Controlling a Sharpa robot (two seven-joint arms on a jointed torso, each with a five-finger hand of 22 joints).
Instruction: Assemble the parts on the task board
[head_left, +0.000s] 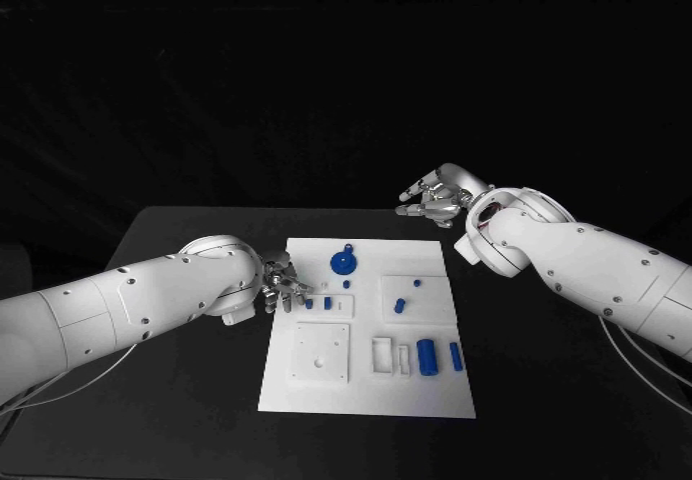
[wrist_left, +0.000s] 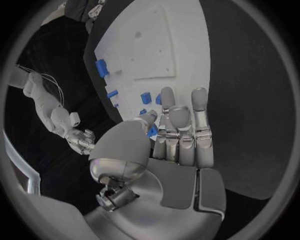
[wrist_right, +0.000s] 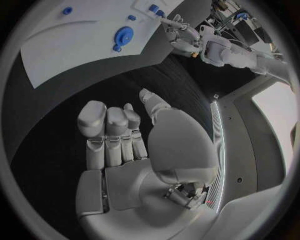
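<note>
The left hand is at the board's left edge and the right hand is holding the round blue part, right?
Not quite. In the head view the right hand holds nothing, off the task board; the round blue part lies on it. The left hand is at its left edge.

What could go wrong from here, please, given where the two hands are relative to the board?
The left hand hovers with spread fingers over the task board's left edge, right beside small blue parts; a careless descent might knock them or shift the board. The right hand hangs off the board over the black table, and reaching in could brush the round blue part.
</note>
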